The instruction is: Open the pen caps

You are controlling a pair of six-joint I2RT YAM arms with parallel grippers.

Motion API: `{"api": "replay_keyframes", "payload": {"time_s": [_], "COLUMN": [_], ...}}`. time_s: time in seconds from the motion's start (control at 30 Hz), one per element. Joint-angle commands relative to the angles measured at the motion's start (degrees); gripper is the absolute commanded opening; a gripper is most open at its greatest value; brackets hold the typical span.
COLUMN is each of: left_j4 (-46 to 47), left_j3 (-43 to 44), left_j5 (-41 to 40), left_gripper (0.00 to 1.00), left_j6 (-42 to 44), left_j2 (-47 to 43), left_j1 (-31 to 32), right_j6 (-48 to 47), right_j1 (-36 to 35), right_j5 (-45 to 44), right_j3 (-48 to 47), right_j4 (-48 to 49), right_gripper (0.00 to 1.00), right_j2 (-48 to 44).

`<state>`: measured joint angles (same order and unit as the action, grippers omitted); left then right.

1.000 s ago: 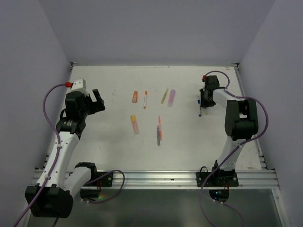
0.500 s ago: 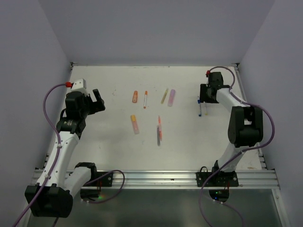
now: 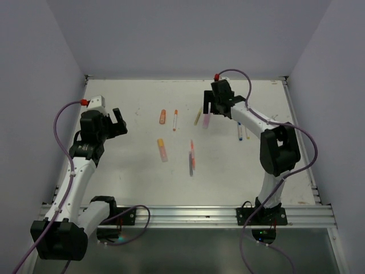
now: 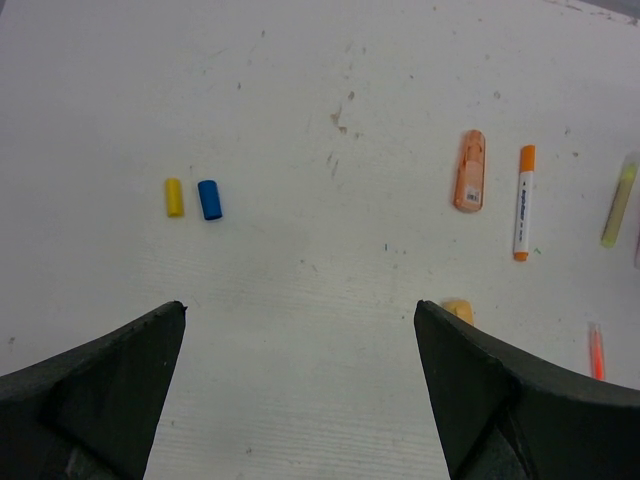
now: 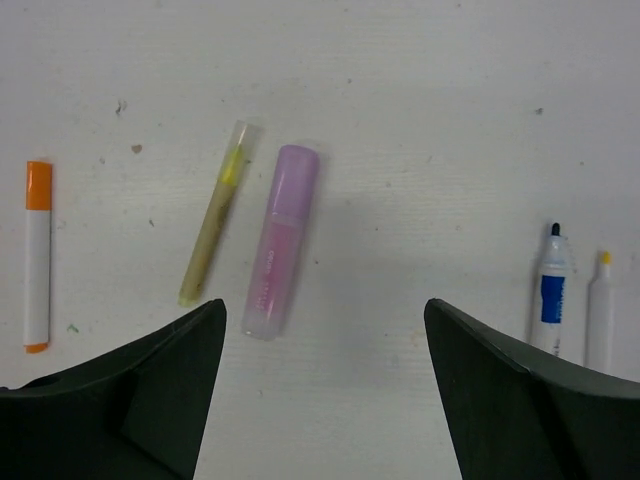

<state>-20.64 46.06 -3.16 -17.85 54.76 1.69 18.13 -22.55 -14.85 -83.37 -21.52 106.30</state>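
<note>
Right wrist view: one finger cuts off the lower ends of blue pen (image 5: 550, 290) and yellow-tipped pen (image 5: 601, 300), both right of lilac highlighter (image 5: 282, 240). Right gripper (image 5: 322, 305) open, empty; the highlighter's butt end lies between the fingers, lilac cap (image 5: 295, 175) on. Left gripper (image 4: 300, 305) spread, empty. Yellow cap (image 4: 174, 197) and blue cap (image 4: 209, 199) lie loose, well left of the highlighter.

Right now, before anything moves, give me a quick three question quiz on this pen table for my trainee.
1. Fill in: the left gripper and right gripper both stand ____.
2. Which one hovers over the lilac highlighter? A left; B right.
3. True or false: the blue cap and yellow cap lie loose, side by side.
Key: 1 open; 2 B; 3 true.
</note>
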Motion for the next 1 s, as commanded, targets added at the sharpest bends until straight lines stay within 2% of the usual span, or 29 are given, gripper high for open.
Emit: {"api": "replay_keyframes", "payload": {"time_s": [0.0,0.37,0.6,0.73,0.83,0.87,0.97], "left_j4": [2.45,2.8,3.5,4.38,6.04,6.92,10.27], "left_j3": [-0.1,-0.18,-0.27,-0.71,-1.24,-1.5,-2.38], "left_j5": [0.0,1.49,5.44,7.28,11.67,16.03,22.92], "left_gripper": [1.0,1.0,1.0,1.0,1.0,1.0,1.0], "left_j6": [0.97,0.71,0.01,0.0,0.18,0.09,-1.84], "left_j2": [0.26,1.22,2.01,2.1,2.1,2.02,2.63], "left_j1": [0.33,0.24,-1.34,-1.52,-1.52,-1.43,-1.08], "right_j6": [5.42,9.38,9.91,9.03,7.19,6.66,4.73], "right_j1": [-1.18,-3.38,-3.3,-3.29,-3.47,-3.56,-4.61], "right_j5": [-4.13,-5.71,-6.24,-5.54,-5.89,-5.37,-3.35], "right_j3": [-3.72,-5.84,-4.43,-0.84,3.89,5.75,11.99], "right_j4": [0.6,3.41,4.38,5.43,6.83,9.19,12.02], "right_gripper": [0.82,0.65,0.48,0.28,0.15,0.08,0.01], "right_j2": [5.04,13.75,16.04,14.47,10.34,8.85,1.39]}}
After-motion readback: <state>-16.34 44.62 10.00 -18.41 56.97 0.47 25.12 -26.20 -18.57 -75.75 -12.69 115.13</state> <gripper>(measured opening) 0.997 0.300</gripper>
